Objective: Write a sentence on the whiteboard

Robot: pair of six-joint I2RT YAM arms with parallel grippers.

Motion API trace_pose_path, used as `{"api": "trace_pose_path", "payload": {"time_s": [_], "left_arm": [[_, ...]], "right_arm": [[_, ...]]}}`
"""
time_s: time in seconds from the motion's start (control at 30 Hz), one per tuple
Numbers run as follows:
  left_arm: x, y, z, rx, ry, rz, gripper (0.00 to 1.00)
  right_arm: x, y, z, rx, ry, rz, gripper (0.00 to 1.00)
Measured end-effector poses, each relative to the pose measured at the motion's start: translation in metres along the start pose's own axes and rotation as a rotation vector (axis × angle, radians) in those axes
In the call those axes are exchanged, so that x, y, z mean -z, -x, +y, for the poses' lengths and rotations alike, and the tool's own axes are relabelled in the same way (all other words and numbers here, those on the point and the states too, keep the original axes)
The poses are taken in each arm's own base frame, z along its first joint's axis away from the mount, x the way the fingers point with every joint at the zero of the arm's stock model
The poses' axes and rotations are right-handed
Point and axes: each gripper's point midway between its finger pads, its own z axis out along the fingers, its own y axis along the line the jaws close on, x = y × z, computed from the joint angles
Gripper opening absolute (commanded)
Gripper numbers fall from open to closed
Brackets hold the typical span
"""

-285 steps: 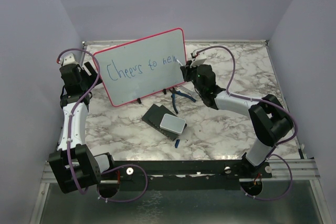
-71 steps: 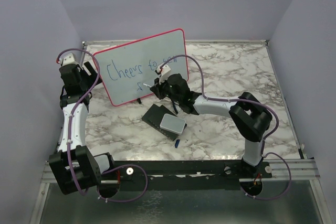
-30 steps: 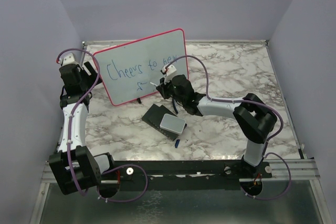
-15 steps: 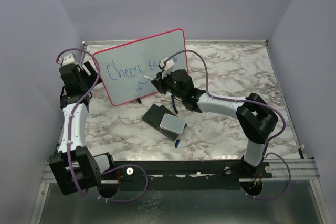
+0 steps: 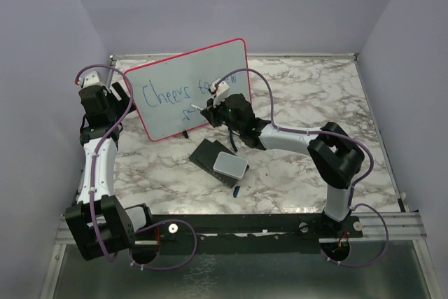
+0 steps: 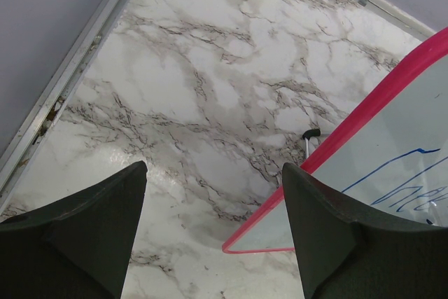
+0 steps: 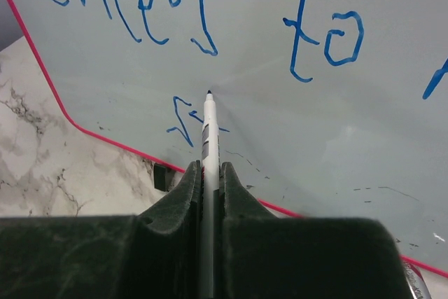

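From above: one large white rectangular whiteboard with a thin red-pink frame (image 5: pixel 164 120), propped upright on the marbled table (image 5: pixel 308 96), straight ahead of the right jaws and just beside the left jaws. On it, one thin blue handwritten sentence (image 5: pixel 166 94), only part done. "Cheers to" legible, a third word half hidden behind the right arm, a second line barely begun. Behind the right jaws, toward the arm bases: one dark block with a grey-white pad (image 5: pixel 229 164) and one small blue cap (image 5: pixel 236 190).

Left wrist: left jaws spread wide, nothing between them. Lower board corner just off the right-hand finger.

Right wrist: right jaws clamped shut on one slim white marker (image 7: pixel 208 131). Tip at the board surface, contact not certain, beside two small letters, apparently "st". Judged left to write: the rest of that second line.
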Motion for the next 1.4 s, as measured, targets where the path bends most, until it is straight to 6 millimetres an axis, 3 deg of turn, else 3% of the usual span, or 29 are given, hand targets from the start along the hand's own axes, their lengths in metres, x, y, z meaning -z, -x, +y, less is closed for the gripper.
{"api": "trace_pose_path", "payload": {"time_s": [0.3,0.8,1.1,1.4], "left_arm": [[0.000,0.000,0.000,0.000,0.000,0.000,0.80],[0.000,0.000,0.000,0.000,0.000,0.000,0.80],[0.000,0.000,0.000,0.000,0.000,0.000,0.80],[0.001,0.001,0.000,0.000,-0.001,-0.003,0.80]], "right_arm": [[-0.004,-0.018,0.000,-0.016,-0.006,0.038,0.01],[0.006,-0.054,-0.003,-0.042,-0.017,0.112,0.01],[0.013,-0.058,-0.008,-0.039,-0.047,0.116,0.01],[0.028,-0.027,-0.010,-0.042,-0.057,0.044,0.01]]}}
